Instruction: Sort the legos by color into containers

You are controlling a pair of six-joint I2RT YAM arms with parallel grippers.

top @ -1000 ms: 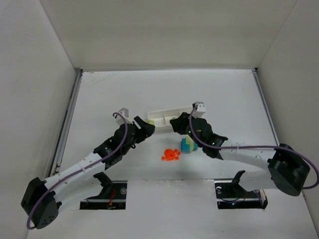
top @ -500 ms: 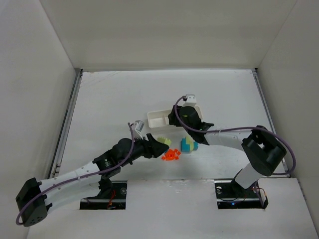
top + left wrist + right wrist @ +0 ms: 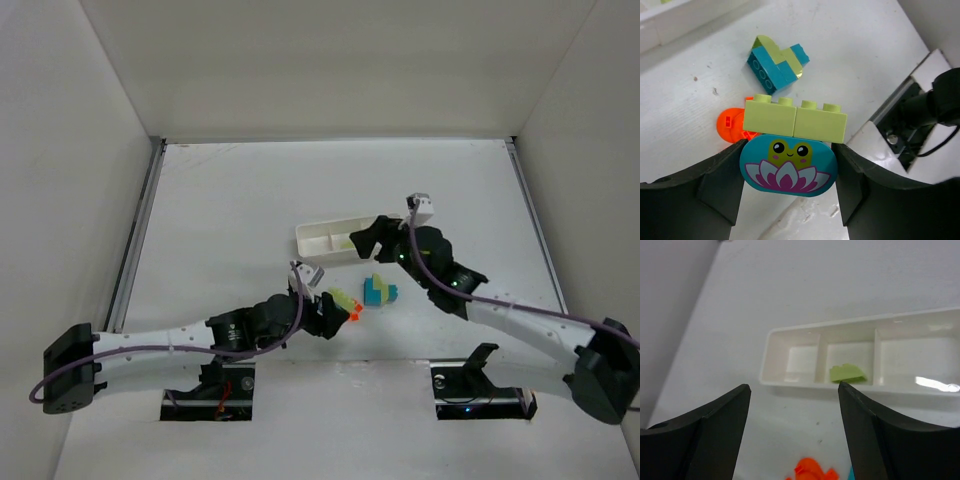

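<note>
My left gripper (image 3: 788, 150) is shut on a teal oval lego printed with a frog and lotus (image 3: 787, 170). Two yellow-green legos (image 3: 795, 118) are stuck on top of it, and it hangs well above the table (image 3: 344, 299). Under it lies an orange-red lego (image 3: 729, 126). Beyond that is a teal and yellow-green clump (image 3: 777, 62). My right gripper (image 3: 794, 386) stands open and empty, on the near side of the white tray (image 3: 790, 382). One yellow-green lego (image 3: 846, 372) lies in its middle container. The two end containers look bare.
In the top view the tray (image 3: 318, 238) sits mid-table, with the clump (image 3: 378, 290) and the orange piece (image 3: 355, 314) in front of it. White walls enclose the table on three sides. Two arm-base cut-outs (image 3: 478, 390) lie at the near edge.
The right gripper has opened and drawn back from the tray, leaving a yellow-green lego in the middle container. The left arm has carried its stack from the tray's left end to above the orange piece.
</note>
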